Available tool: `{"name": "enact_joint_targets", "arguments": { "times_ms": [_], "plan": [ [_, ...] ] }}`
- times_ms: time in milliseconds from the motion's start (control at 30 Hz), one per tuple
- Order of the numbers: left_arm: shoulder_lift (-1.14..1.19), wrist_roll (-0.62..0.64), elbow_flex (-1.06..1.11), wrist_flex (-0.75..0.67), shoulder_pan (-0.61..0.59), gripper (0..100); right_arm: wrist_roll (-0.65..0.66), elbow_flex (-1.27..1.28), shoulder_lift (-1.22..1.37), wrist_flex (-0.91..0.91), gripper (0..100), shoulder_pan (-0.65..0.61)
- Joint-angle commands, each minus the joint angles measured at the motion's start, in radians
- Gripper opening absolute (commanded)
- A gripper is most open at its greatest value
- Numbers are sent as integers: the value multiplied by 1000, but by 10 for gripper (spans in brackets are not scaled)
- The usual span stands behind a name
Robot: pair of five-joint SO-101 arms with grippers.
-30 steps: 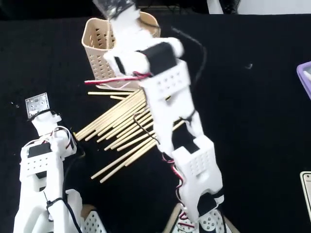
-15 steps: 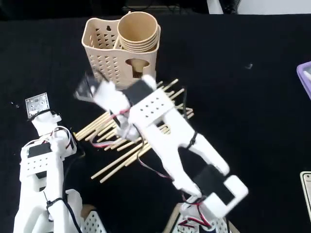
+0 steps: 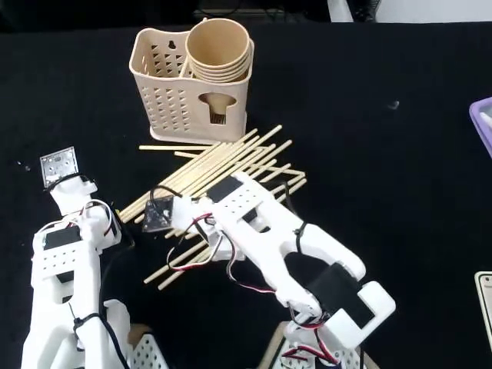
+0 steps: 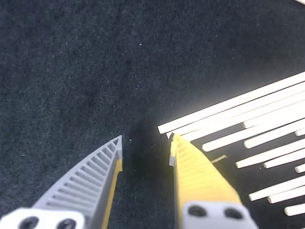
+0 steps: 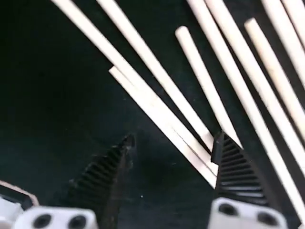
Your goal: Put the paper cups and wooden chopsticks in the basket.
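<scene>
Checking task state from the high view: the paper cups (image 3: 219,46) sit nested as one stack in one compartment of the basket (image 3: 165,100), at the far side of the black worktop (image 3: 384,192). The compartment beside the stack looks free. The cup half of the task reads as done.

The wooden chopsticks (image 3: 231,157) lie loose on the worktop in a rough fan, just in front of the basket. None can be seen inside it.

Right arm (image 3: 261,231): low over the near part of the fan. Right end effector (image 5: 172,140): fingers spread, pinching nothing. Several chopsticks cross the gap between the fingers, and a close-lying pair passes right beside one fingertip. Cannot tell whether the tips touch the worktop.

Left arm (image 3: 65,254): off to the side of the fan. Left end effector (image 4: 145,145): spread and empty, over bare worktop, one finger just beside the chopstick ends.

Judgement: the step in hand is the grasp of chopsticks by the right arm.

Next move calls for:
- closing squarely on the sticks inside the gap
- lifting
- tipping the bundle towards upright
- releasing over the free compartment

The sticks are thin and round, so they will likely roll or slip out of a shallow pinch.
</scene>
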Motion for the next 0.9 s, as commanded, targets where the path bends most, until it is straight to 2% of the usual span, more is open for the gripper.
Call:
{"name": "enact_joint_targets", "arguments": {
  "times_ms": [0, 233, 300, 400, 433, 467, 567, 867],
  "plan": [
    [-25, 6, -10, -15, -7, 170, 57, 8, -56, -31, 261, 17],
    [-25, 6, -10, -15, -7, 170, 64, 10, 50, -51, 253, 37],
    [-25, 6, -10, -15, -7, 170, 60, -1, 85, -37, 191, 41],
    [-25, 6, -10, -15, -4, 170, 46, -27, 105, -35, 23, 61],
    [-25, 6, -10, -15, -4, 170, 20, -35, 104, -35, 7, 71],
    [-25, 6, -10, -15, -4, 170, -11, -51, 97, -34, 32, 83],
    [-25, 6, -10, -15, -4, 170, -57, -99, 65, -2, 8, 117],
    [-25, 6, -12, -15, -4, 170, -61, -104, -50, 40, 11, 158]
  ]
}}
